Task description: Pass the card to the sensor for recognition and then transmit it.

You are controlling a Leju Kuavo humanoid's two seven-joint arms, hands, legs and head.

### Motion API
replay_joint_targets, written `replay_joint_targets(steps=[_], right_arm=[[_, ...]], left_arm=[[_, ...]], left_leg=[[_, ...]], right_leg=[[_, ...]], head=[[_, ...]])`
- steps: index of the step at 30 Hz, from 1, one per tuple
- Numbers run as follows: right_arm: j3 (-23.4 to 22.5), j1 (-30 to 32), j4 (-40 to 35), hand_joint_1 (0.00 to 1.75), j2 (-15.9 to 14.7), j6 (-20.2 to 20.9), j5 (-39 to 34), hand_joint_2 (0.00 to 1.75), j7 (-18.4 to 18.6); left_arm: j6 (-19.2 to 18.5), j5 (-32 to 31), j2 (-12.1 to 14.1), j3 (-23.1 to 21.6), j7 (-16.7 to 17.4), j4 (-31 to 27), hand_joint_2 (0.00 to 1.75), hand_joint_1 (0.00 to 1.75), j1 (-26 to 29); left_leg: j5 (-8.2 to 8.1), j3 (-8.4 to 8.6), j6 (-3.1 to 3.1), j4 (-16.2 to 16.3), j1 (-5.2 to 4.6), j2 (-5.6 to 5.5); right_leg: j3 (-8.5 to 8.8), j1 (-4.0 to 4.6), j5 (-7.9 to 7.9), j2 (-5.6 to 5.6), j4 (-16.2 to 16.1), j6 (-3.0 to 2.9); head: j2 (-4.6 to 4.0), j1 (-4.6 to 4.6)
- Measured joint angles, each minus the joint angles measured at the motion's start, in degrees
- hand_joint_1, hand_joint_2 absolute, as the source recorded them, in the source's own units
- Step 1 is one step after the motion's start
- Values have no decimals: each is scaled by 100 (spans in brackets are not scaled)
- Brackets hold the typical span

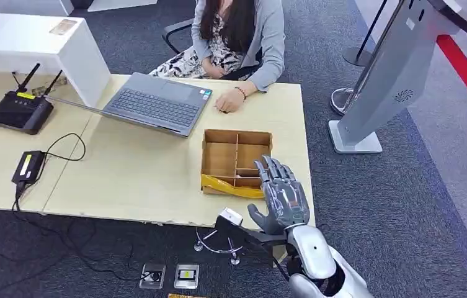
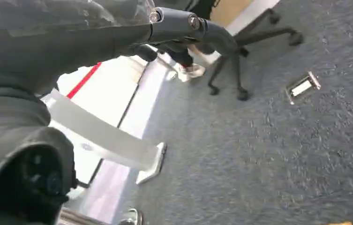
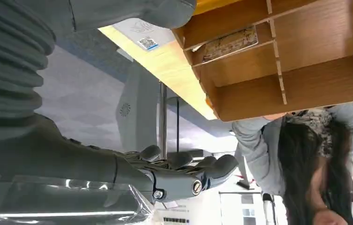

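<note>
My right hand (image 1: 282,197) is just over the near corner of the box (image 1: 235,161), its fingers spread apart and holding nothing. The card (image 3: 230,43) lies flat in one little part of the box, right by my thumb. I think I am at the start: I have not picked it up, and the small white sensor is right beside the box.

Card (image 3: 230,43) in box (image 1: 235,138) (laptop (image 1: 154,103) behind)

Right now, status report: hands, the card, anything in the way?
Right hand open, hovering over the box. Left hand hanging over the floor, state unclear. Card lying in a box compartment, not gripped. Nothing seen blocking the reach.
</note>
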Motion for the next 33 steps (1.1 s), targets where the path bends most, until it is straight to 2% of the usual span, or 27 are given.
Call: replay_joint_targets(steps=[5,9,14,18,23,28,33], right_arm=[[31,-245,335,0,127,-207,6,175,-124],[63,-492,707,0,234,-286,91,175,-212],[101,-686,1205,0,354,-528,135,175,-350],[105,-767,1510,0,407,-642,133,175,-428],[127,-882,2021,0,553,-737,103,175,-562],[162,-997,2389,0,675,-1008,90,175,-656],[186,-1102,2780,0,789,-1237,28,175,-752]], left_arm=[[-2,-9,-9,-146,216,0,0,0,-179],[-2,65,-20,-207,221,0,0,0,-233],[-2,310,-37,-256,-83,0,0,0,-229],[-2,494,-44,-312,-151,0,0,0,-200],[-2,527,-83,-491,38,0,0,0,-263],[-2,536,-127,-638,142,0,0,0,-356],[-2,931,-177,-730,-230,0,0,0,-350]], left_leg=[[0,2,-1,-1,1,1],[1,3,-1,0,2,0],[1,0,-1,0,1,-1],[1,-1,-1,0,1,-1],[1,1,-1,0,0,-1],[1,2,-1,0,1,-1],[1,0,-1,0,1,-1]], right_leg=[[5,0,1,1,3,-1],[5,1,1,0,4,-1],[4,1,0,1,5,-2],[1,0,0,1,3,-1],[2,0,0,-2,2,-1],[3,1,1,2,4,-2],[2,1,0,2,4,-2]], head=[[2,0],[0,0],[2,0],[0,0],[0,0],[0,-2],[0,0]])
